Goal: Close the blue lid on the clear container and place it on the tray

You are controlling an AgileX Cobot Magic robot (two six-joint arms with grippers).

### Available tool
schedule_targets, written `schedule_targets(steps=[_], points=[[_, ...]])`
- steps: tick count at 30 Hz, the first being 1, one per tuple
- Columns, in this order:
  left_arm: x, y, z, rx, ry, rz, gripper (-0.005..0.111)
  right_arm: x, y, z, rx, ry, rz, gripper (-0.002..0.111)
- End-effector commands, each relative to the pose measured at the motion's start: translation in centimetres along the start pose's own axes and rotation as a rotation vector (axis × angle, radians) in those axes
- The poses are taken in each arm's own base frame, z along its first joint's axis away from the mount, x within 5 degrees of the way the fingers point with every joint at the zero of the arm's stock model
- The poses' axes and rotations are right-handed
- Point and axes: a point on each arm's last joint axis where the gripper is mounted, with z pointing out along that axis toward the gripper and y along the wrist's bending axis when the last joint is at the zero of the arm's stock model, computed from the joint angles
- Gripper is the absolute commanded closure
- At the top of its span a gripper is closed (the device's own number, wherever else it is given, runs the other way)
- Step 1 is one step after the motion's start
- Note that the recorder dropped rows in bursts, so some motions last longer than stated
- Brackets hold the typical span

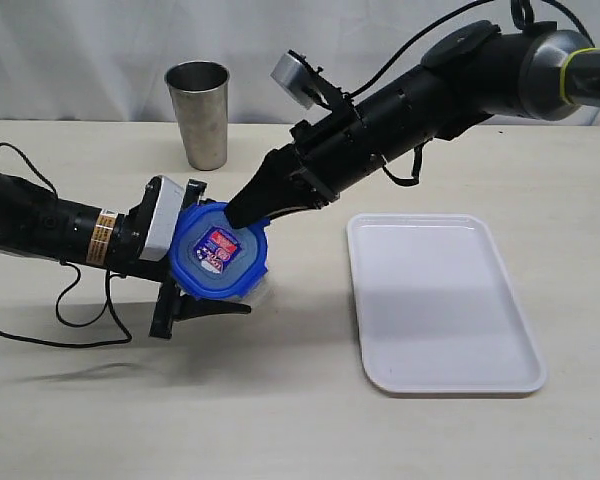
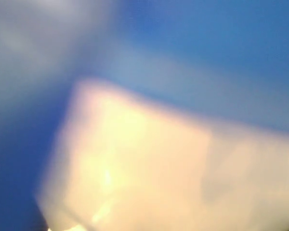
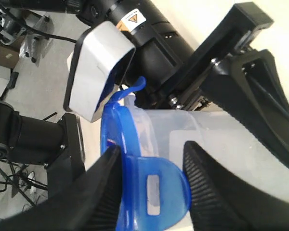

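Observation:
The clear container (image 3: 216, 144) lies tilted on its side above the table, with my left gripper (image 1: 212, 262) shut on it, one black finger (image 1: 195, 190) above and one (image 1: 205, 308) below. The blue lid (image 1: 218, 250) sits on its mouth, its sticker facing the exterior view. My right gripper (image 1: 242, 212) is at the lid's upper edge. Its open jaws (image 3: 152, 149) straddle one snap tab (image 3: 156, 187): one finger is against the lid (image 3: 120, 134) top, the other beside the tab's end. The left wrist view is only a blue and pale blur. The white tray (image 1: 440, 300) lies empty to the right.
A grey steel cup (image 1: 198, 113) stands upright at the back left. The left arm's cable (image 1: 80, 300) loops over the table at the left. The left wrist camera housing (image 3: 98, 72) sits close behind the lid.

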Motion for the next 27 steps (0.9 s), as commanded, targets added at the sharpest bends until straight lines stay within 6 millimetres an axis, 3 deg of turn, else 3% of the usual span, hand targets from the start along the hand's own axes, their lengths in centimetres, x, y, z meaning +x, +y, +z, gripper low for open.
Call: schedule_targets(steps=[1,5,7,14,27], points=[[-1.0,0.5,0.2,-0.045,-0.063,-0.043,0.107,1.8,-2.2,1.6,0.059,0.105,-0.003,0.097],[-1.0,0.5,0.2,-0.045,-0.063,-0.043,0.107,1.8,-2.3,1.6,0.075,0.094,0.038,0.072],[-1.0,0.5,0.2,-0.045,-0.063,-0.043,0.107,1.9,-2.6,1.8,0.077,0.095,0.083,0.067],[-1.0,0.5,0.2,-0.045,-0.063,-0.047,0.107,3.1,-4.4,3.3,0.027,0.143,0.193,0.074],[-1.0,0.5,0.2,-0.045,-0.063,-0.053,0.107,2.5,-4.1,3.1,0.016,0.113,0.197,0.079]])
